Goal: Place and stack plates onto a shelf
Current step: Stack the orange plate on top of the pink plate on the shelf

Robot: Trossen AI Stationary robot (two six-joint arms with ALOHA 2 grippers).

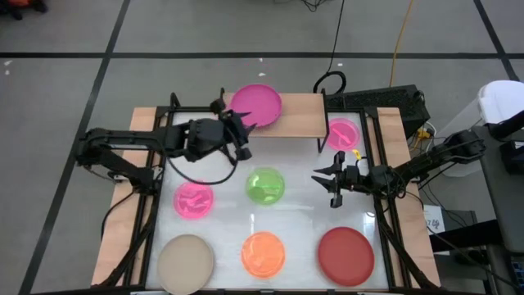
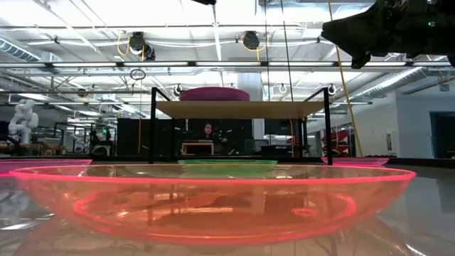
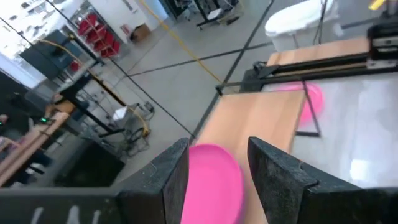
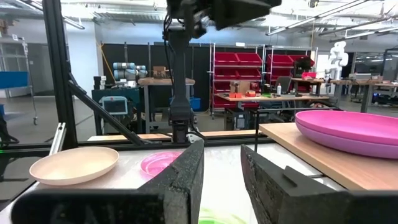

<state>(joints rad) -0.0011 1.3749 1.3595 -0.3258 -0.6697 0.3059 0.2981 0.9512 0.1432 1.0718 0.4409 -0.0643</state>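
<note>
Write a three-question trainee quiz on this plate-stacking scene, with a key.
1. True or false: the shelf carries the beige plate.
2. Which plate lies nearest the right claw: A green plate, B orange plate, C red plate?
3. Fill in: the left claw is open beside the ___ plate.

Key: 1 false, it lies on the white tabletop; 2 A; 3 magenta.

- magenta round plastic plate (image 1: 256,105) sits on the light-wood shelf board (image 1: 299,115), left end
- small translucent pink plate (image 1: 342,133) right of the shelf
- translucent green plate (image 1: 265,184) in front, table centre
</note>
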